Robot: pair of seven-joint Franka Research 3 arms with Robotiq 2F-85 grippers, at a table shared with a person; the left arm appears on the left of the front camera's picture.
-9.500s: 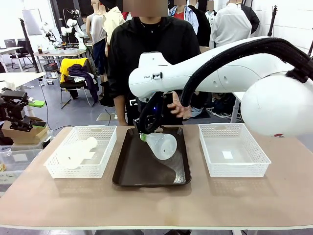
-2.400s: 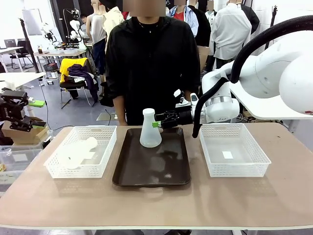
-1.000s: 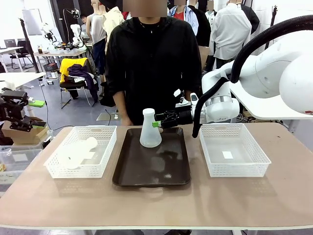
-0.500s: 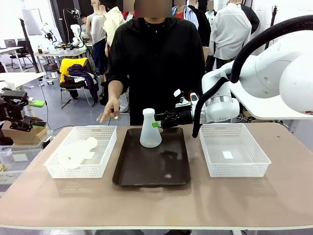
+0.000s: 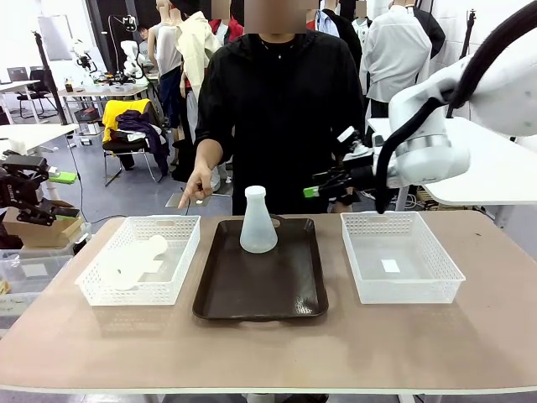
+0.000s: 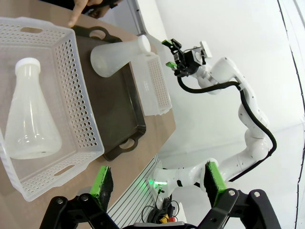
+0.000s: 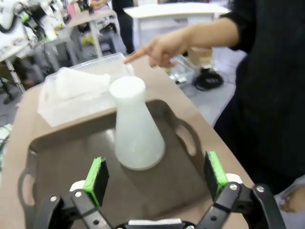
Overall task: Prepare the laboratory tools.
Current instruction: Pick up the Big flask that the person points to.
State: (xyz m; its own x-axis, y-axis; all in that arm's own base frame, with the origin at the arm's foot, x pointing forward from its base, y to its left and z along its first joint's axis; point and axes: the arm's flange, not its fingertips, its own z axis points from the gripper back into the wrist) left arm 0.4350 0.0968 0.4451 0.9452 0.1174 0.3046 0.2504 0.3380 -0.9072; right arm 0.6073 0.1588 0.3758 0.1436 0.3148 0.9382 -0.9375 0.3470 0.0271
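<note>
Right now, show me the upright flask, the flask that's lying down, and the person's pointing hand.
upright flask [image 5: 258, 233], front view, on its wide lower body.
lying flask [image 5: 134, 262], front view, on the middle of its body.
person's hand [image 5: 198, 185], front view, on the back of the hand.

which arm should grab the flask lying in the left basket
Left, probably: the left gripper faces the lying flask in the left basket, jaws open; the right gripper hangs near the right basket, beyond the tray.
</note>
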